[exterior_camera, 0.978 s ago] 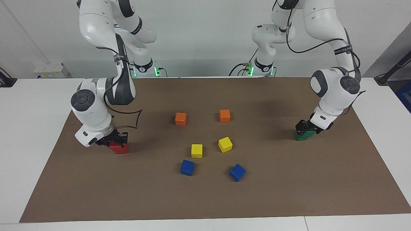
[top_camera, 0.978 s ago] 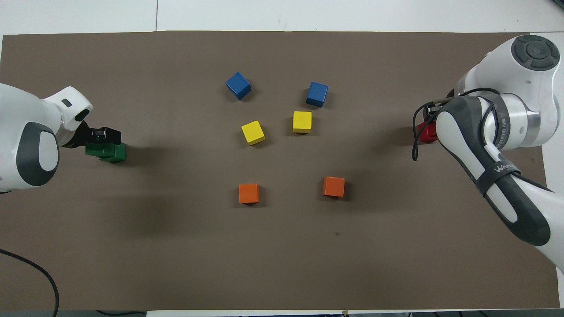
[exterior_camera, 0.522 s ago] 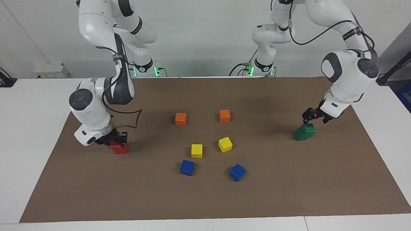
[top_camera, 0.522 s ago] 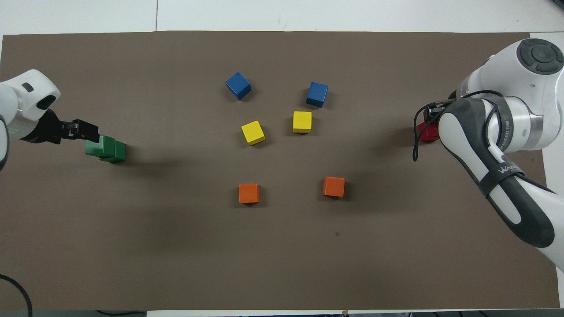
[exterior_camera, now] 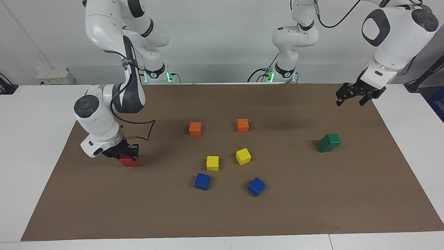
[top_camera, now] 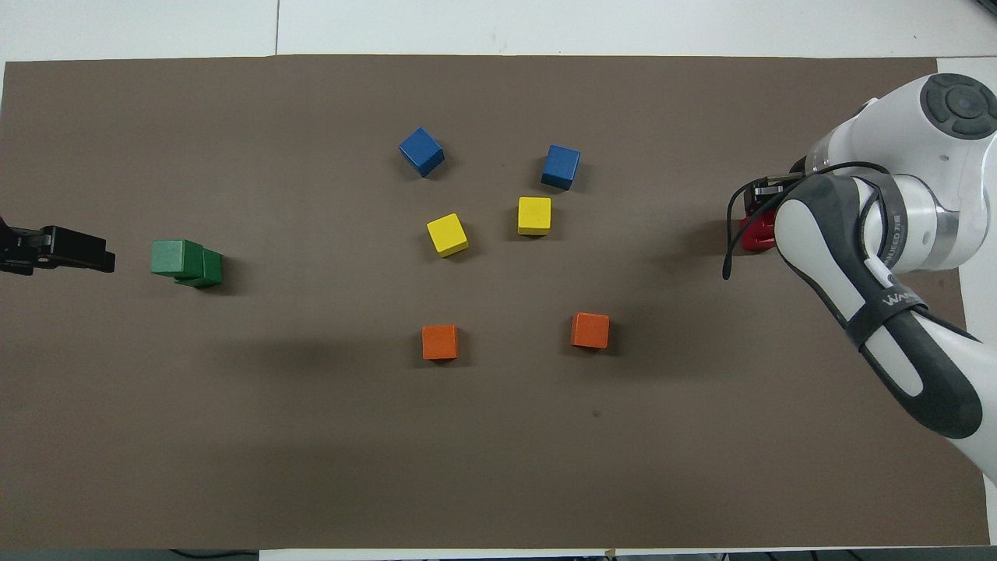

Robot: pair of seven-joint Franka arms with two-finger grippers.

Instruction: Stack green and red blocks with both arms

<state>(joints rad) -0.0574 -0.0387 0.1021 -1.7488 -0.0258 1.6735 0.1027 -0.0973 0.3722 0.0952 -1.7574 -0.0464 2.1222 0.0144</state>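
Two green blocks sit stacked toward the left arm's end of the mat, the upper green block (exterior_camera: 333, 139) (top_camera: 174, 256) offset on the lower green block (exterior_camera: 324, 147) (top_camera: 209, 270). My left gripper (exterior_camera: 350, 100) (top_camera: 100, 261) hangs open and empty, high over the mat's edge beside that stack. At the right arm's end, my right gripper (exterior_camera: 129, 152) (top_camera: 762, 204) is low and shut on a red block (exterior_camera: 130, 161) (top_camera: 752, 236). The arm hides most of that block, and I cannot tell whether a second red block lies under it.
In the middle of the brown mat (exterior_camera: 222, 215) lie two orange cubes (exterior_camera: 195, 128) (exterior_camera: 242, 125), two yellow cubes (exterior_camera: 212, 163) (exterior_camera: 243, 156) and two blue cubes (exterior_camera: 202, 181) (exterior_camera: 256, 186). White table borders the mat.
My left gripper has let go of the upper green block and risen well clear of the stack, which stays put. My right gripper holds still on the red block.
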